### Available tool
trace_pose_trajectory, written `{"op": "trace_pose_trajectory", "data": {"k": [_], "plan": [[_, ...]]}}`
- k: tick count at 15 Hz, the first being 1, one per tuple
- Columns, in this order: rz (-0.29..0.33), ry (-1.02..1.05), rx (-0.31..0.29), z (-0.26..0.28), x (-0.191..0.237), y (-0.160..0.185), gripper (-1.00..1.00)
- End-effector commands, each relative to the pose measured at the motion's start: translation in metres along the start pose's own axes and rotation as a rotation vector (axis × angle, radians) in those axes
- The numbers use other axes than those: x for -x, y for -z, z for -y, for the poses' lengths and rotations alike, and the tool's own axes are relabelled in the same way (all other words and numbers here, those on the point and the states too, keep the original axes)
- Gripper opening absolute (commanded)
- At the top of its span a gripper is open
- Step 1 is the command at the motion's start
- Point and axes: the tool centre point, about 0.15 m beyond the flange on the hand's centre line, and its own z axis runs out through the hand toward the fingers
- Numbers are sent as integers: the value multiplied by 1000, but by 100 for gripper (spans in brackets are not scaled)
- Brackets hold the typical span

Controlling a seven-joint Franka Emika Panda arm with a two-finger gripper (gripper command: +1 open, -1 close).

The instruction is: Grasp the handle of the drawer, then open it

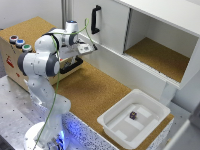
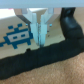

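Note:
The drawer is the front of the light-brown wooden box [image 1: 15,62] that carries red, blue and green round buttons [image 1: 20,43]. Its long black bar handle [image 1: 70,66] shows just under my wrist in the exterior view. In the wrist view the handle [image 2: 45,54] runs across the picture, with one end post [image 2: 70,27] standing up. My gripper [image 2: 40,46] is between the bar and the drawer front. Its fingers [image 2: 33,30] stand close together with only a narrow gap, and their tips reach the bar. Nothing shows between them. The gripper's tips show just above the handle in the exterior view.
A large white cabinet [image 1: 115,30] with a short upright black door handle [image 1: 95,19] stands behind, its right compartment open. A white plastic tub [image 1: 112,122] holding a small dark object [image 1: 133,115] sits at the exterior view's lower right. The cork tabletop [image 1: 90,90] lies between.

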Motion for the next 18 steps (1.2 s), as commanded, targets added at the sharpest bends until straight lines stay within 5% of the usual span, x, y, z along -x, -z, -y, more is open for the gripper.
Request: {"op": "trace_pose_trajectory", "data": {"k": [1, 3, 4, 15, 18], "plan": [[-106, 26, 74, 18, -6, 43, -100], [-97, 15, 90, 16, 0, 54, -100], [-91, 6, 91, 16, 2, 60, 100], [-133, -24, 108, 46, -18, 116, 100], [-130, -2, 105, 60, -45, 109, 100]]}}
